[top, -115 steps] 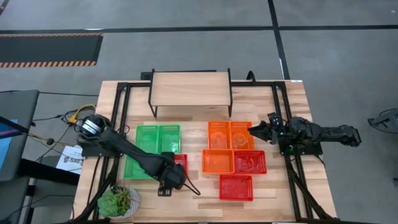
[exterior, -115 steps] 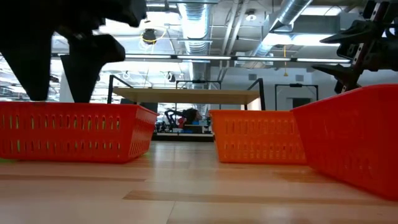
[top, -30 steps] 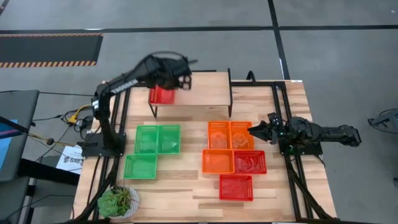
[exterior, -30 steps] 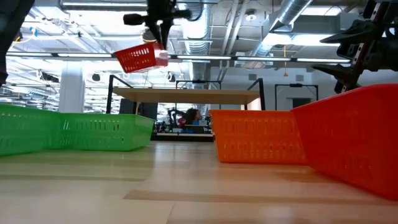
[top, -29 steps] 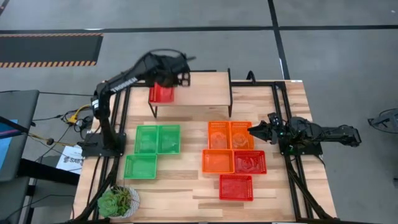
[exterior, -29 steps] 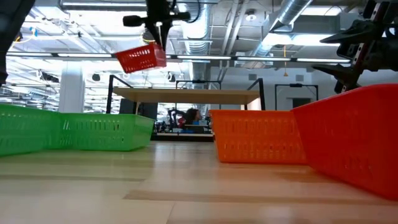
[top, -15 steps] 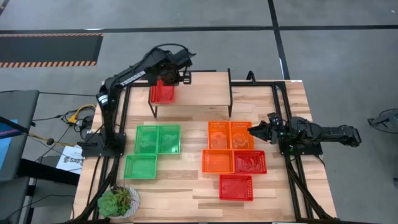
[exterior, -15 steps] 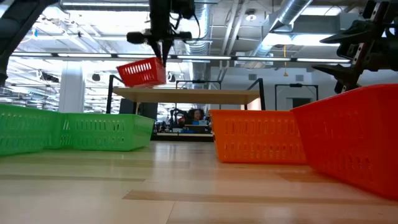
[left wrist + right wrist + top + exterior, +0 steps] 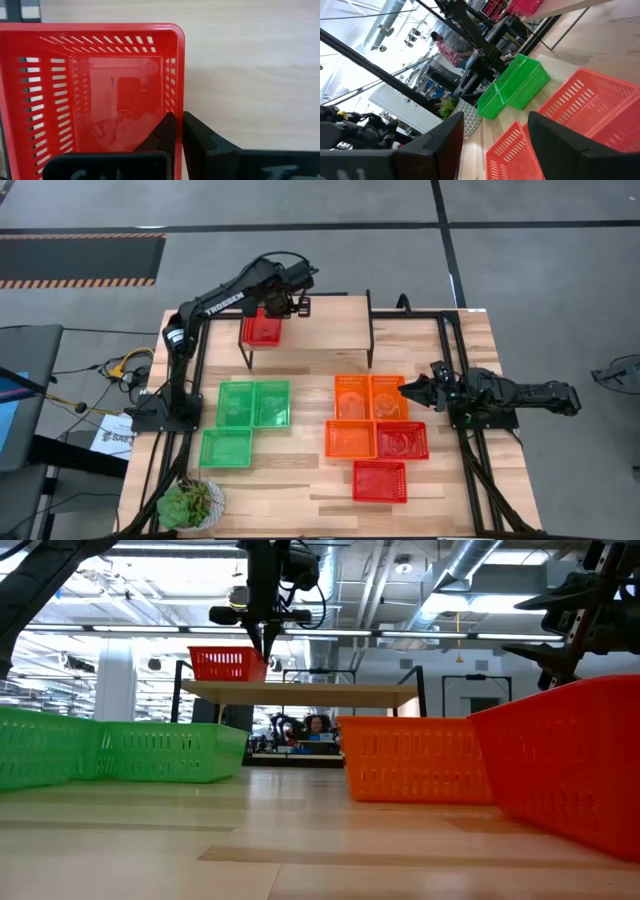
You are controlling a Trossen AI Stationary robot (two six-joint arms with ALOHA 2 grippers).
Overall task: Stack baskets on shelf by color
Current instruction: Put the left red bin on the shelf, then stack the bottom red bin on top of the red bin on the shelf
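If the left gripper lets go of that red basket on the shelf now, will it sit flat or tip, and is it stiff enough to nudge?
The red basket looks level on the shelf, so it would probably stay flat. The left gripper pinches only one thin wall without visible buckling, suggesting it is light and fairly stiff. It sits at the shelf's left end, so a nudge may slide it off.

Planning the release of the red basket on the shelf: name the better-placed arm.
Left. Its gripper is shut on the red basket, already on the shelf. The right gripper hovers open over the orange baskets.
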